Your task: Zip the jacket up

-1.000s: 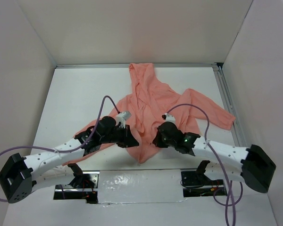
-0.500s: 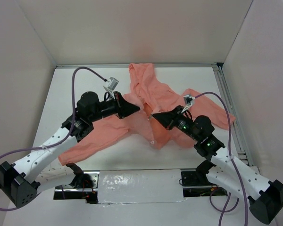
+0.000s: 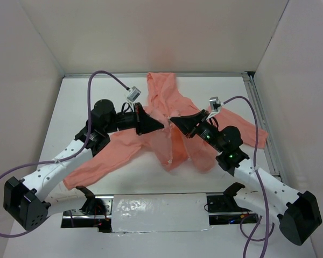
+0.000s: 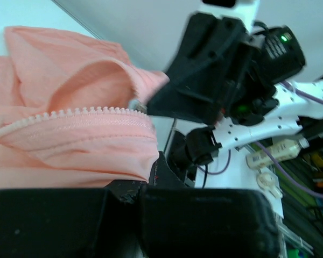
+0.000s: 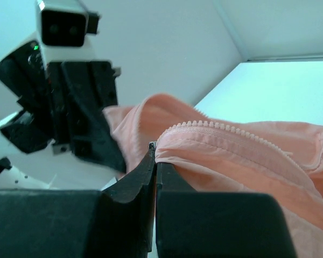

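Note:
The salmon-pink jacket lies spread on the white table, hood toward the far wall and sleeves out to both sides. My left gripper is shut on one front edge and holds it off the table. My right gripper faces it a short way apart, shut on the other front edge. In the left wrist view, the zipper teeth run along the pinched fabric above my left gripper. In the right wrist view, my right gripper pinches the fabric just at the end of its row of teeth. The slider shows at my right gripper's fingertips.
White walls enclose the table on three sides. A metal rail runs along the right edge. A shiny strip lies at the near edge between the arm bases. Purple cables loop above both arms.
Both grippers have risen and moved away from the near edge, carrying the jacket's front edges up with them. In the last half second they kept moving.

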`<state>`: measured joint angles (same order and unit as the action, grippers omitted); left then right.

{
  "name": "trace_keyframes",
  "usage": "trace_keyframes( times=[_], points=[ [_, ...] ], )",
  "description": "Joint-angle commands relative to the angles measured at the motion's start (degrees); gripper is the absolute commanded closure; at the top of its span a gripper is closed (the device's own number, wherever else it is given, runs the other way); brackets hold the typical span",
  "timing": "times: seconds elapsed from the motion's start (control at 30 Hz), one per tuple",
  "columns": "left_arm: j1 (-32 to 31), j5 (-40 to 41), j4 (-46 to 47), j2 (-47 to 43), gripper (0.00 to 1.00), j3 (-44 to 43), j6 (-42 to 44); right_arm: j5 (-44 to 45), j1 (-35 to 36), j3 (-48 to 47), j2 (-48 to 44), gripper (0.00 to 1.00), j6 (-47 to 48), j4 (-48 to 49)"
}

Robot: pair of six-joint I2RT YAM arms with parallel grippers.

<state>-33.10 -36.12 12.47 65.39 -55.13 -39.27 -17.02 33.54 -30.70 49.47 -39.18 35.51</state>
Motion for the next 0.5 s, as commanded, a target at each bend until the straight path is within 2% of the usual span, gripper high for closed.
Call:
trace_keyframes(
  times=[0.0, 0.07, 0.17, 0.3, 0.47],
  points=[
    [-0.9, -5.5, 3.9, -3.6, 1.00, 0.3, 1.1, 3.3, -0.6, 0.0, 1.4, 1.00, -2.6, 10.2],
    [-1.2, -6.2, 3.6, -4.5, 1.00, 0.7, 1.2, 3.0, -0.6, 0.5, 1.6, 1.00, -2.6, 12.6],
    [-1.3, -4.9, 2.5, -5.9, 1.00, 1.0, 1.2, 1.6, -0.8, 0.5, 1.2, 1.00, -1.9, 12.0],
    [-1.0, 1.4, 1.6, -7.3, 1.00, 1.0, 2.3, 0.5, -0.8, 1.1, -1.8, 1.00, -1.3, 8.3],
    [-0.2, 2.2, 2.5, -6.2, 1.00, -0.1, 2.8, -3.9, -1.5, 2.9, -3.4, 1.00, -3.9, 7.9]
  ],
)
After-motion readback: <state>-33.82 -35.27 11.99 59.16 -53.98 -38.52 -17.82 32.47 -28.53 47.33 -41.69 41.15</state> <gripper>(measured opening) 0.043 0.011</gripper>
